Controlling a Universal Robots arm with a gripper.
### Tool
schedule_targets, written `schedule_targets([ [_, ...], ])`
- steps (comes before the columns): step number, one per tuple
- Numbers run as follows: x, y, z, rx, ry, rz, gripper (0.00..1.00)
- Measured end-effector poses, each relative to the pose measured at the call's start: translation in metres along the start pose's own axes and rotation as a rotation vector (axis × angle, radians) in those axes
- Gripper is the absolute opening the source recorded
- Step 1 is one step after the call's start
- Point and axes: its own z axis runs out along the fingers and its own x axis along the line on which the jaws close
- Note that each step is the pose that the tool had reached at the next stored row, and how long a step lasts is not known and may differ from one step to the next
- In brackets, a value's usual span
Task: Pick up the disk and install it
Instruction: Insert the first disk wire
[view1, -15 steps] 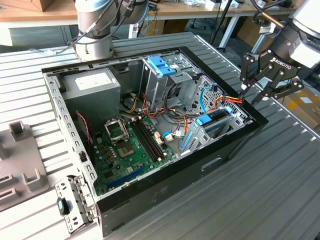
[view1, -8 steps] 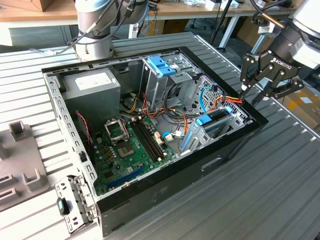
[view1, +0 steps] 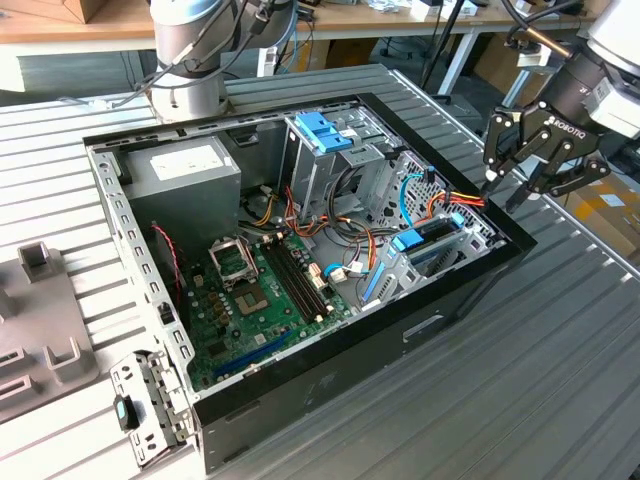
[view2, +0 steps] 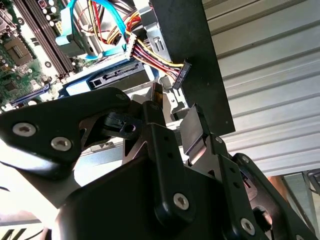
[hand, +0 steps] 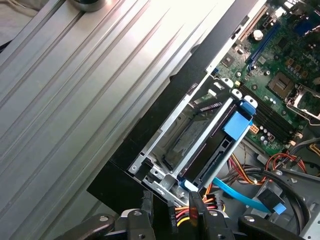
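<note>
The disk (view1: 428, 243), grey with blue carrier rails, sits in the drive bay at the corner of the open computer case (view1: 470, 290) on the exterior view's right. In the first wrist view the disk (hand: 220, 150) stands on edge inside the metal cage. Its connector end (view2: 115, 79) appears in the second wrist view. My gripper (view1: 505, 192) hangs open just above and outside that corner, nothing between its fingers (hand: 146, 205). A red-yellow-black cable (view2: 160, 62) drapes over the case wall right below the gripper (view2: 172, 112).
Inside the case are a grey power-supply box (view1: 185, 175), a light-blue latch with metal cage (view1: 325, 135) and the motherboard (view1: 260, 290). The arm's base (view1: 190, 70) stands behind the case. Grey fixtures (view1: 40, 330) and a loose bracket (view1: 140, 410) lie at the exterior view's left.
</note>
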Motion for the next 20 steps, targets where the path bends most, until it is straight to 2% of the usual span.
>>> schedule_targets([
  [5, 0.0017, -0.0021, 0.0006, 0.0001, 0.0000, 0.000, 0.42],
  [6, 0.0040, -0.0050, 0.0020, 0.0003, -0.0003, 0.000, 0.42],
  [8, 0.0056, -0.0070, 0.0032, 0.0002, -0.0002, -0.001, 0.42],
  [16, 0.0062, -0.0076, 0.0066, 0.0007, -0.0008, -0.003, 0.42],
  [20, 0.0062, -0.0078, 0.0083, -0.0022, 0.0010, -0.037, 0.42],
])
